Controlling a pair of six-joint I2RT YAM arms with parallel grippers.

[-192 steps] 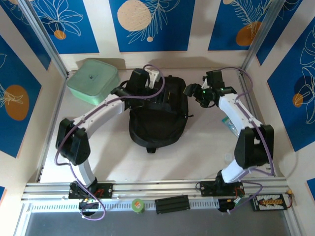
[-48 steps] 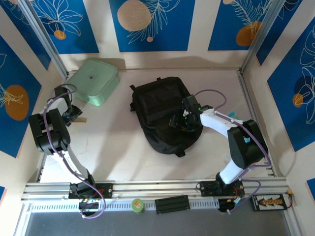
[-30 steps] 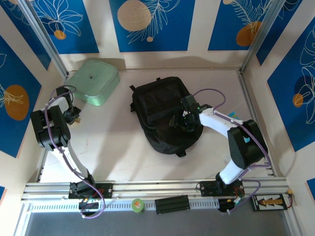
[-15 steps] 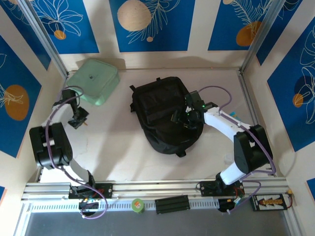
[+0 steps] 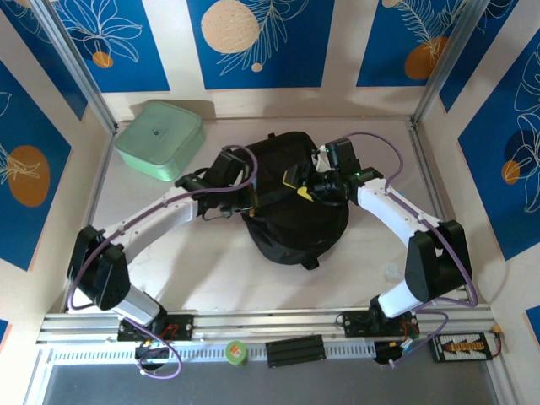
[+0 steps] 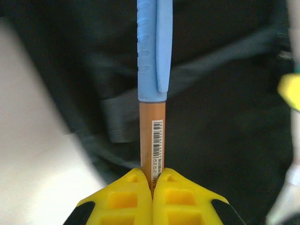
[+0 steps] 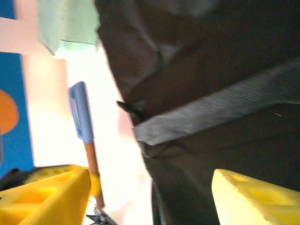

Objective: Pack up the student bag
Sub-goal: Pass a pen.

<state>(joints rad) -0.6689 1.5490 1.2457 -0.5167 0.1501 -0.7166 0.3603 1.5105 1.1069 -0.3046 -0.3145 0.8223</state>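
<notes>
The left gripper (image 6: 152, 182), clamping just the tail of the pen (image 6: 152, 89) at bottom centre, is risking it pivoting against the student bag (image 5: 287, 228) while the right gripper (image 7: 150, 187) is gaping empty.

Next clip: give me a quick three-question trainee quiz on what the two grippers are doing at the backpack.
1. True or false: the left gripper is shut on a pen.
2. The right gripper, at the backpack, is: A open; B shut on the pen; C shut on the backpack.
3. Fill in: the pen's cap is ____.
Key: 1 true; 2 A; 3 blue.
</notes>
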